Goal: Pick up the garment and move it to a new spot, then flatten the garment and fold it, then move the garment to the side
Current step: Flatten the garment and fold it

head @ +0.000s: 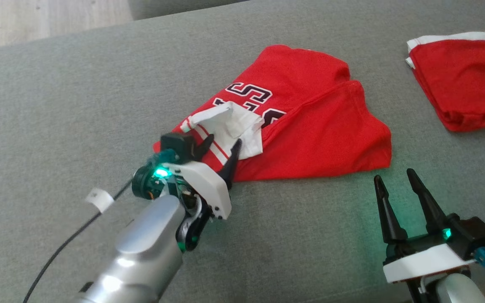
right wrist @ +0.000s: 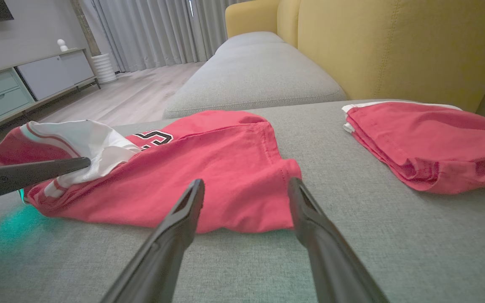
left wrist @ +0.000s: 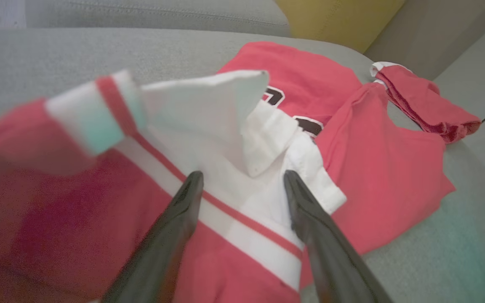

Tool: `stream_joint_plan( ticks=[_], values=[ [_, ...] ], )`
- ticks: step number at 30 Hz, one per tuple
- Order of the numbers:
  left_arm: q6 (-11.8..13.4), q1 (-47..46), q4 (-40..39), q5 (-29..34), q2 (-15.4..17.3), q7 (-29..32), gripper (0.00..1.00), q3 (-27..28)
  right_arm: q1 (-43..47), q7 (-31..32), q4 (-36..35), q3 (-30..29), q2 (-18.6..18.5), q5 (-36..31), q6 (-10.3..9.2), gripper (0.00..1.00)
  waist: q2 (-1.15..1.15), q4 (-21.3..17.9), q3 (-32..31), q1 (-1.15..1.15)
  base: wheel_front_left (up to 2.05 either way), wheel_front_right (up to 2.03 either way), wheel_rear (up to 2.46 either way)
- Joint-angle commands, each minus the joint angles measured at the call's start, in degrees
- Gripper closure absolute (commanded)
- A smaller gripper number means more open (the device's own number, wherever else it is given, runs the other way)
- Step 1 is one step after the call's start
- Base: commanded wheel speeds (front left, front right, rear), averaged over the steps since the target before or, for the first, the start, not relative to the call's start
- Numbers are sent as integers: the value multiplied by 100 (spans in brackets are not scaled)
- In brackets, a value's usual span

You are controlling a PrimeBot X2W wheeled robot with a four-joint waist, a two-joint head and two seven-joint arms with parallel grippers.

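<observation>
Red garment [head: 322, 139] lies beneath parted left fingers [head: 232, 162], beyond parted right fingers [head: 385, 212].

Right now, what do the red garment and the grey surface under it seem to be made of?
The red garment looks like soft, matte knit cloth, probably cotton: it creases and drapes limply, and its hems are stitched. The grey cushion looks like matte woven upholstery fabric, with a fine speckled weave. The exact fibres cannot be told.
</observation>
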Motion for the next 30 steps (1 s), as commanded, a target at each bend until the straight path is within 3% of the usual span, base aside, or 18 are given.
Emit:
stream_joint_plan(
  ticks=[1,13,24,26,27,28,30],
  values=[
    [20,-295,-1,-216,-28,82,0,262,-101,-22,-148,105,-75,-66,-5,0,0,-60,38,0,0,0,0],
    [-335,-613,376,-1337,-127,-16,0,486,-144,-22,-104,181,-73,-125,-5,0,0,-199,114,0,0,0,0],
    [-299,-870,552,-2257,-129,-31,1,-228,-185,-22,-75,280,-105,-134,-5,0,0,-306,84,0,0,0,0],
    [-290,-925,622,-2313,-129,-109,45,-327,-194,-22,-75,287,-108,-128,-5,0,0,-327,85,0,0,0,0],
    [-293,-949,656,-2350,-129,-144,58,-369,-196,-22,-74,289,-111,-126,-5,0,0,-335,85,0,0,0,0],
    [-295,-975,693,-2383,-130,-183,100,-409,-195,-22,-73,290,-115,-126,-5,0,0,-342,84,0,0,0,0],
    [-316,-1025,761,-2436,-130,-254,100,-495,-190,-22,-74,283,-120,-123,-5,0,0,-346,86,0,0,0,0]
  ],
)
